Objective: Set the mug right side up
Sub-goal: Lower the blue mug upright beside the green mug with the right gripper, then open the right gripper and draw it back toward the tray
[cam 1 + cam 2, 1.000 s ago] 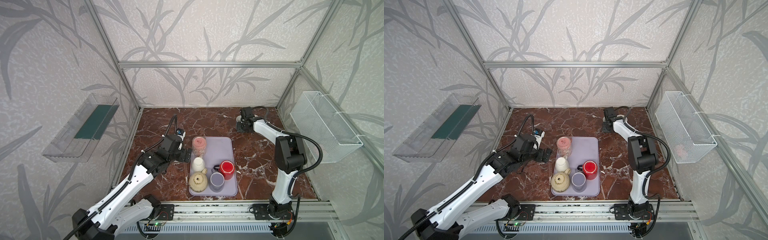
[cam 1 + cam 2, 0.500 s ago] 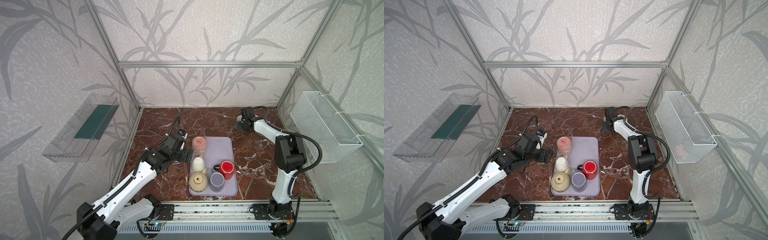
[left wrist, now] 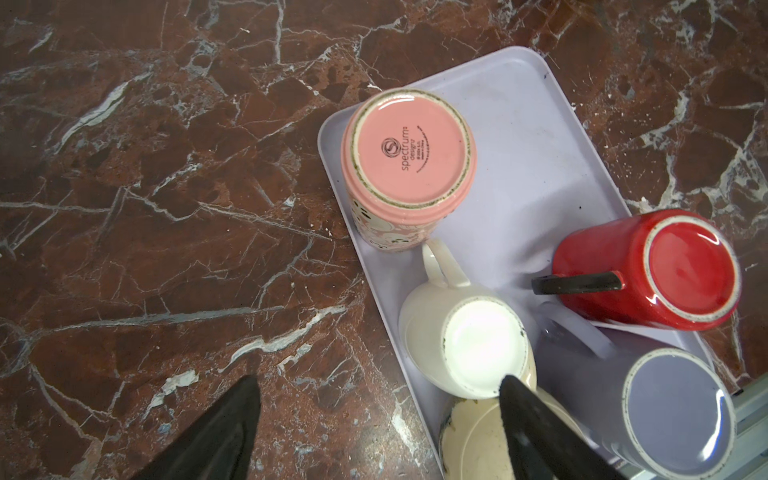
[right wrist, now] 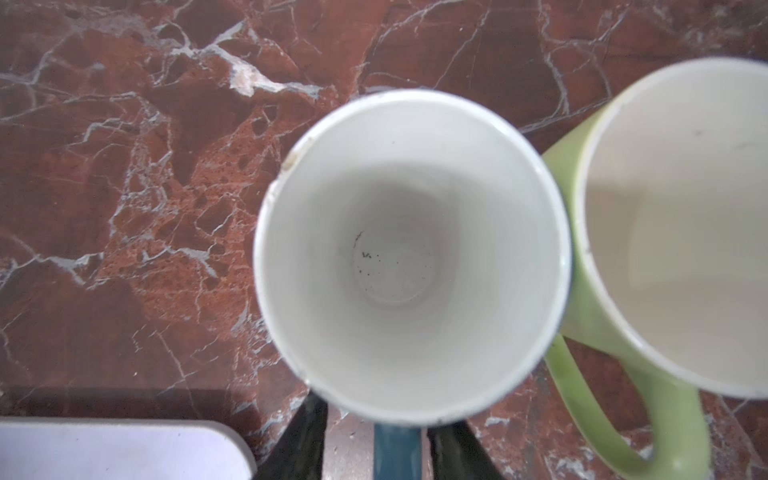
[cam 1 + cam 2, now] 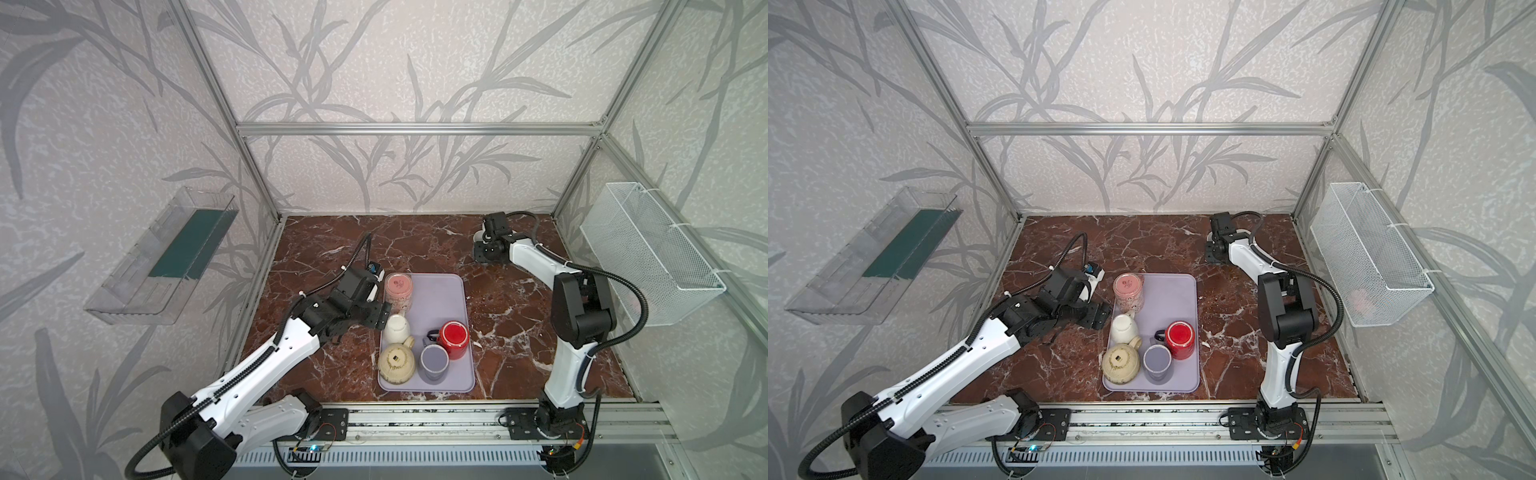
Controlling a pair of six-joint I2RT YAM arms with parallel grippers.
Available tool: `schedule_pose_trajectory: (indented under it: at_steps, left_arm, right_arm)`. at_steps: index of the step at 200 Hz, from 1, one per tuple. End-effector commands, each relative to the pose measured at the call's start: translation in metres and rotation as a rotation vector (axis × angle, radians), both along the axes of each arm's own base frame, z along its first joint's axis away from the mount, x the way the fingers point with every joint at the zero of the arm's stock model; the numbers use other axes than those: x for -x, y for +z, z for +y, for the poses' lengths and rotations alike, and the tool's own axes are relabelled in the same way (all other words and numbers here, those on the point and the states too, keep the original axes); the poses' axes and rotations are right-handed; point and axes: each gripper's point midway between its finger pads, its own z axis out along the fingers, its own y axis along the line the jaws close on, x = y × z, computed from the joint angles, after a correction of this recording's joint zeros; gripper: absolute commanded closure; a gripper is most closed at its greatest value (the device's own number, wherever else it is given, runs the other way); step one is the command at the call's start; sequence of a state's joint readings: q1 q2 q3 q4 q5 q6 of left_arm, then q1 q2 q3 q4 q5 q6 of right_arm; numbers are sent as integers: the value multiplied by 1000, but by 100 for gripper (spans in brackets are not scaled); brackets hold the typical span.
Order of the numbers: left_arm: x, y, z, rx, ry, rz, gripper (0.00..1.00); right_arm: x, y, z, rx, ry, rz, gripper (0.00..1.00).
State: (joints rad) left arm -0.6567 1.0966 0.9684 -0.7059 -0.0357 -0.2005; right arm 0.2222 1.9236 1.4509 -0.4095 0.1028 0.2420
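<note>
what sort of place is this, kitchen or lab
Probably a robot test cell: an aluminium frame with wallpapered panels encloses it, a left arm and right arm mount on a front rail, and mugs sit on a tray.

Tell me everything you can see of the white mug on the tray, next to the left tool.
The white mug is glossy, ceramic-looking, and stands upside down, flat base up, on the lavender tray near the edge facing the left arm. Its loop handle points at the nearby pink mug. The beige cup crowds its other side. The open left tool hovers beside it; whether it touches is unclear.
</note>
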Motion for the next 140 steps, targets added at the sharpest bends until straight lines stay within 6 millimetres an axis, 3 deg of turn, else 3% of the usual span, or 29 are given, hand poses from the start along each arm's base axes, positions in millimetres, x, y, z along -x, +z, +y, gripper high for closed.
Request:
schedule_pose_trajectory:
  at_steps: [1,32,41,76,140]
  left_arm:
    - [10,4,-1,-26,-30,18,21]
    - [22,2,-2,-35,-51,28,34]
    - [25,1,-3,-43,-55,28,35]
    - [25,8,-8,-37,-66,13,35]
    - [16,14,-25,-5,-84,4,30]
  right_arm:
    - [7,34,5,-68,11,-80,52]
    - [34,43,17,-108,57,-90,46]
    - [46,55,24,-119,82,-115,45]
    - [98,56,56,-112,198,-75,42]
    - [203,64,72,-67,330,-53,38]
